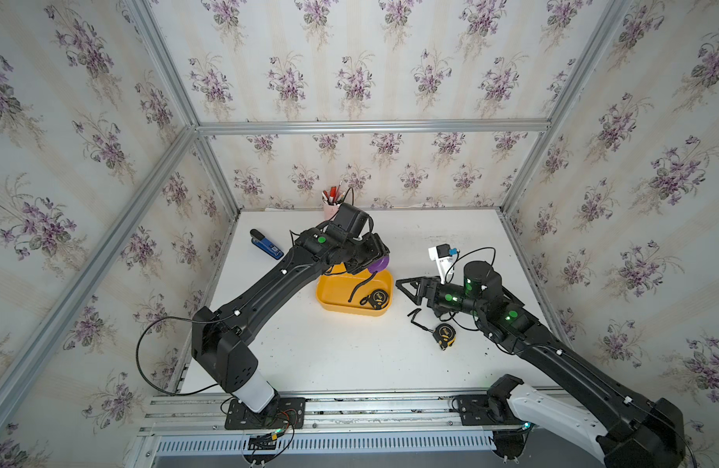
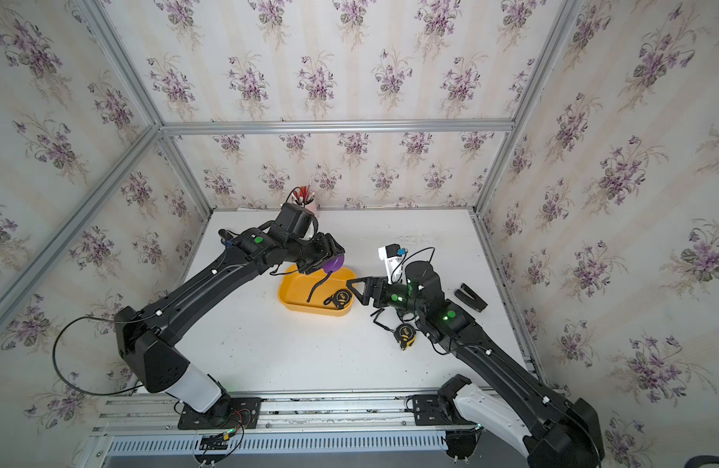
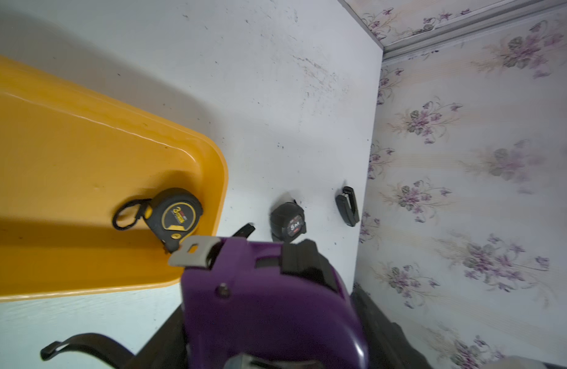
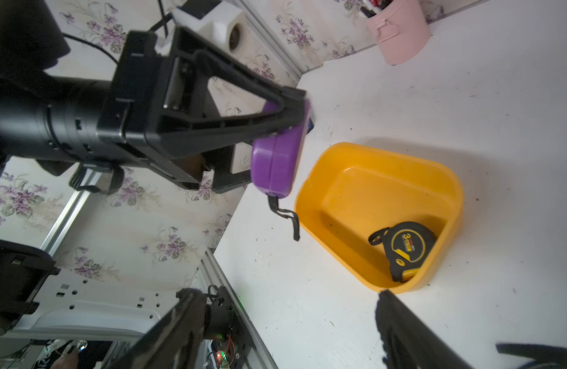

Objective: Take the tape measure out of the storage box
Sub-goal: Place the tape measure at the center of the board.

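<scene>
Gleaming in smooth yellow plastic, the shallow, round-cornered storage box (image 1: 341, 308) sits mid-table. The left jaws are clamped on a glossy purple tape measure (image 4: 275, 159), holding it in the air above the box's far rim, its steel hook showing and its black wrist strap (image 1: 360, 288) dangling over the tub. The right jaws stand apart with nothing between them, just beside the box. The table (image 1: 329, 356) is flat matte white board, scuffed and dotted with dark specks, and it is walled in by violet-sprigged wallpaper on aluminium framing. Four tape measures show: the purple one, a black-and-yellow one (image 1: 377, 299) lying in the box's near right corner, and two more out on the table. There are two staplers, blue (image 1: 266, 245) and black (image 2: 471, 298), and one pink pen cup (image 1: 330, 210).
</scene>
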`<control>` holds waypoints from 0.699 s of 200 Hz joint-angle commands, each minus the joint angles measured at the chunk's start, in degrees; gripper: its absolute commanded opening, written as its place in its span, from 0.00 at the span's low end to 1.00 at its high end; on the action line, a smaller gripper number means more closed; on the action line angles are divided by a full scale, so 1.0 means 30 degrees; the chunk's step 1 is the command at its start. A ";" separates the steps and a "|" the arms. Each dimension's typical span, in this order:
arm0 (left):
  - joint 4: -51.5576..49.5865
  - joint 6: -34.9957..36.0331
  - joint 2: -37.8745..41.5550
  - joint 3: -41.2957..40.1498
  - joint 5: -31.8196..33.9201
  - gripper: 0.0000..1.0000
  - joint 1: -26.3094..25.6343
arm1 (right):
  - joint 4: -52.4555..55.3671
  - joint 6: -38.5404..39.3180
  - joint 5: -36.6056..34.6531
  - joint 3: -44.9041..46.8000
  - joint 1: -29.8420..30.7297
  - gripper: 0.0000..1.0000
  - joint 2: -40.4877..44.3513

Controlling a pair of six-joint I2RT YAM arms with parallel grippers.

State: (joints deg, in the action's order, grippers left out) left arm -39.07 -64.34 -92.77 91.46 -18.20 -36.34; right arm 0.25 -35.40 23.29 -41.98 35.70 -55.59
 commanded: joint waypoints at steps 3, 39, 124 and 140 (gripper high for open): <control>0.1916 -0.2347 0.0263 -0.0061 -0.1610 0.37 0.0031 | -0.1651 0.0772 -0.1752 -0.0370 0.0631 0.86 -0.0381; 0.2238 -0.3670 0.0751 -0.0543 -0.1710 0.36 -0.0031 | -0.2507 0.1510 -0.3705 -0.0677 0.1448 0.84 -0.0894; 0.2905 -0.4874 0.1850 -0.2012 -0.1134 0.37 -0.0185 | -0.4775 0.1436 -0.4414 -0.1585 0.1657 0.83 -0.3452; 0.2890 -0.4904 0.1905 -0.2124 -0.1166 0.38 -0.0194 | -0.5091 0.1296 -0.4280 -0.1782 0.1740 0.83 -0.3910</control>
State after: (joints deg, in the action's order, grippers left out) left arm -34.06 -78.35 -87.77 85.34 -22.00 -36.86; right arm -11.05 -31.33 10.28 -46.39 40.56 -65.84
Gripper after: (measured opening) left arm 0.674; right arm 0.828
